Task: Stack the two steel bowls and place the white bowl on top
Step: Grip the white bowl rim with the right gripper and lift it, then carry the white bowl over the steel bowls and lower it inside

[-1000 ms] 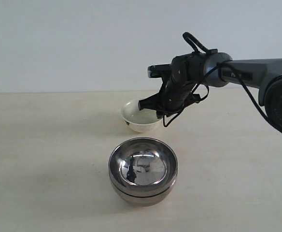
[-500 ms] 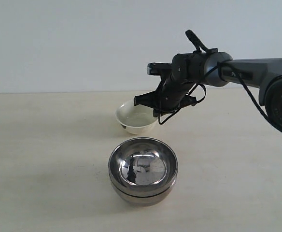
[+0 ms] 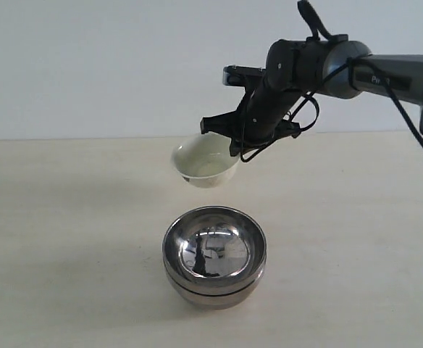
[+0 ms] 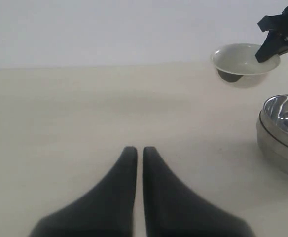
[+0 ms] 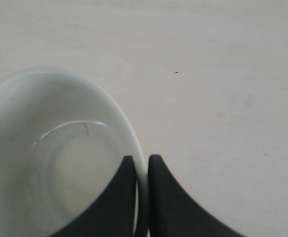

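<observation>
Steel bowls (image 3: pixel 214 254), two, nested; white bowl (image 3: pixel 199 164), one, gripped by right claw (image 5: pixel 141 161).

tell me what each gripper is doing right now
left gripper: closed, holding nothing
right gripper: closed on the rim of the white bowl

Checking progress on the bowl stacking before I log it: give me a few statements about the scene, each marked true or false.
1. The two steel bowls are nested one inside the other. True.
2. The white bowl rests inside the two steel bowls. False: it hangs tilted above the table, apart from them.
3. The right gripper pinches the white bowl's rim, one finger inside and one outside. True.
4. The left gripper holds a steel bowl. False: it is shut on nothing.
</observation>
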Robot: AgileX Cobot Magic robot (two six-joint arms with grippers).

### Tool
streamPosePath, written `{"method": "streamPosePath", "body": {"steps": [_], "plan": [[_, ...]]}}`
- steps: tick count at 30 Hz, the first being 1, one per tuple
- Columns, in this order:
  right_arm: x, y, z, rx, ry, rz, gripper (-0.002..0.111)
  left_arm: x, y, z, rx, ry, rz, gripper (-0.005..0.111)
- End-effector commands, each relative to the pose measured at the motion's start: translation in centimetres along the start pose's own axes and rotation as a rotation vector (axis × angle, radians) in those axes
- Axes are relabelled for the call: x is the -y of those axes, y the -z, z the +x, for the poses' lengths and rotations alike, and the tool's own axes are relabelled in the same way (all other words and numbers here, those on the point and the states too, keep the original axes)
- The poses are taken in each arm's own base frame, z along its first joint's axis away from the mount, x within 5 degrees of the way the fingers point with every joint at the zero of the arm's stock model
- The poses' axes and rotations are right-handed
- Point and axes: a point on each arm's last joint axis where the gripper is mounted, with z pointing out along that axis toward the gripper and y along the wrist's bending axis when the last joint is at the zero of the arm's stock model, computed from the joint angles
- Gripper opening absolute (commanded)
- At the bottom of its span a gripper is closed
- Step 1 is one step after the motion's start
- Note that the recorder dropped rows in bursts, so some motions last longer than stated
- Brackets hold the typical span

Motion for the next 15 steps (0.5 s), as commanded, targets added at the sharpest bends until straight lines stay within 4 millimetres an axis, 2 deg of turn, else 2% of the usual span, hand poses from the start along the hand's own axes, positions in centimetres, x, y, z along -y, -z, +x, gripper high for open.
{"method": "streamPosePath", "body": {"steps": [1,4,10,15], "plan": [[-0.5,2.5,-0.4,0.01,0.003,-0.035,0.0,0.0,0.0,0.1,0.0,0.006,-0.003,0.004],[-0.8,3.3,0.2,0.017,0.004,-0.075,0.0,0.0,0.0,0.1,0.0,0.006,-0.003,0.004],[-0.2,5.5,1.8,0.035,-0.021,-0.112,0.0,0.0,0.0,0.1,0.0,0.006,-0.003,0.004],[0.0,9.1,3.3,0.042,-0.008,-0.114,0.0,0.0,0.0,0.1,0.0,0.006,-0.003,0.004]]}}
